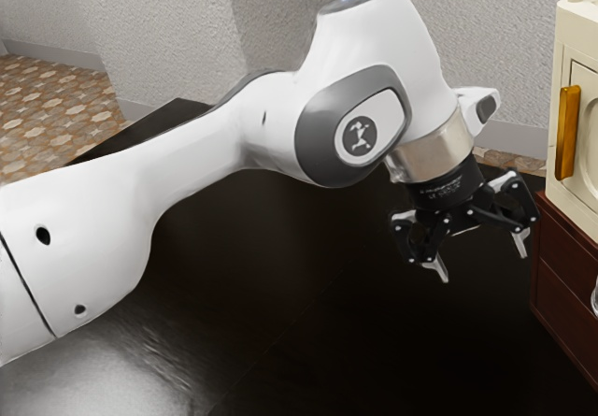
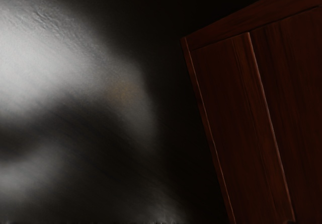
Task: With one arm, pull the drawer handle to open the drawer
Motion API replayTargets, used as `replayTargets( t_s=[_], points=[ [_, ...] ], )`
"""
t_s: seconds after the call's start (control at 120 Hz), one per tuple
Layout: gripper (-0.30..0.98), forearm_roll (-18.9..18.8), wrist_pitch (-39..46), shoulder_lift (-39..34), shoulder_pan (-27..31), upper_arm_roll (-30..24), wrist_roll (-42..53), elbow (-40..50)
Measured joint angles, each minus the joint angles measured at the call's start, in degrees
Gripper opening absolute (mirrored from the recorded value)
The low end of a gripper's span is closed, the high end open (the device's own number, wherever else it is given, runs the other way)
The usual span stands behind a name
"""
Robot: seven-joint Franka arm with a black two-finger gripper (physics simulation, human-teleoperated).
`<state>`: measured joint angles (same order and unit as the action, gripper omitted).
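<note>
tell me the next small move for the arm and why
I'd probably ease the open gripper toward the exterior view's right and somewhat lower, toward what looks like the silvery handle. The fingers stand apart with nothing between them, short of the dark red cabinet, and the handle sits lower in that view.

Glossy black table [image 1: 308,341]; cream box [image 1: 577,47] with gold handle [image 1: 566,132]; pale wall [image 1: 177,23]; patterned floor [image 1: 47,107].
</note>
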<state>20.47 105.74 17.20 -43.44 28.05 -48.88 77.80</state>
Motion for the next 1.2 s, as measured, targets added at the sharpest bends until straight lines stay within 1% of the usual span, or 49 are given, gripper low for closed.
replayTargets(
  t_s=[0.142, 0.267, 0.4, 0.517, 0.633, 0.783, 1.2],
  points=[
    [0.65, 0.2, 3.2, 1.1, -2.8, 1.2, -4.0, 0.0],
    [0.64, 0.3, 4.9, 1.4, -4.1, 1.6, -6.9, 0.0],
    [0.54, 0.6, 5.7, 1.1, -5.2, 1.8, -9.5, 0.3],
    [0.47, 1.4, 6.0, -0.5, -8.2, 3.9, -11.6, 1.9],
    [0.43, 1.9, 6.9, -2.1, -8.6, 3.1, -13.4, 4.1],
    [0.41, 2.8, 9.4, -1.8, -8.6, 2.2, -15.3, 5.7],
    [0.4, 2.3, 17.0, 0.6, -8.4, -0.9, -18.2, 6.2]
  ],
)
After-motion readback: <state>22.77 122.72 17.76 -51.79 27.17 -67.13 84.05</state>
